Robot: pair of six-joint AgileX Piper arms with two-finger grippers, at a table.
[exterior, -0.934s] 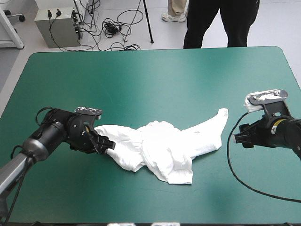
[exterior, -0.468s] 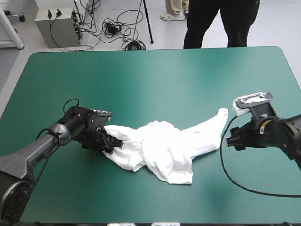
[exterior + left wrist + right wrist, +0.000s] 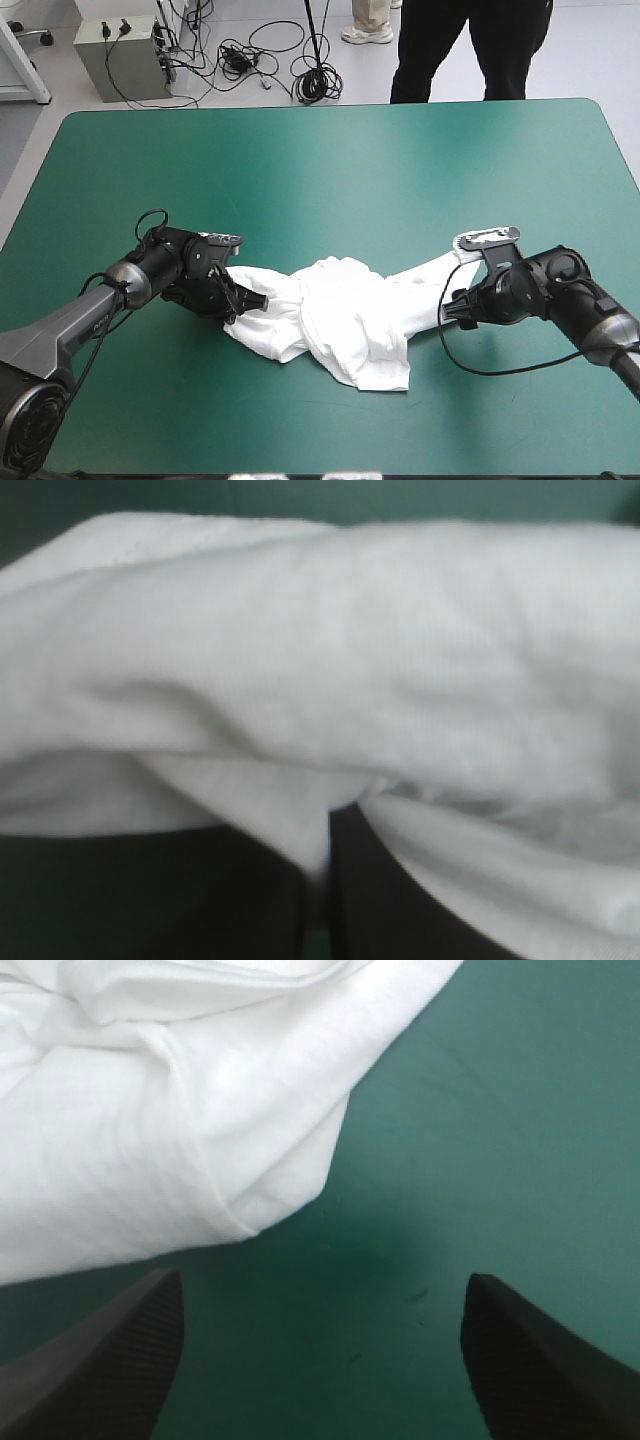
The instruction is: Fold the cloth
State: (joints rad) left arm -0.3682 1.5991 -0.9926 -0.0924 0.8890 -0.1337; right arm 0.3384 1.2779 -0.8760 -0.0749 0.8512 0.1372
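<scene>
We pinch the crumpled white T-shirt [image 3: 350,315] in the left gripper [image 3: 250,300], but our wide-open right gripper [image 3: 322,1285] may close short of the cloth ahead.

1. High view: from above and behind the robot, facing forward and down, far enough to hold the whole table [image 3: 330,150].
2. Left wrist view: looks along the left pincer [image 3: 318,855], pressed close against the T-shirt [image 3: 350,660] pinched between its fingers.
3. Right wrist view: looks low along the spread right pincer [image 3: 320,1280], with the T-shirt just ahead.
4. All three share the T-shirt.
</scene>
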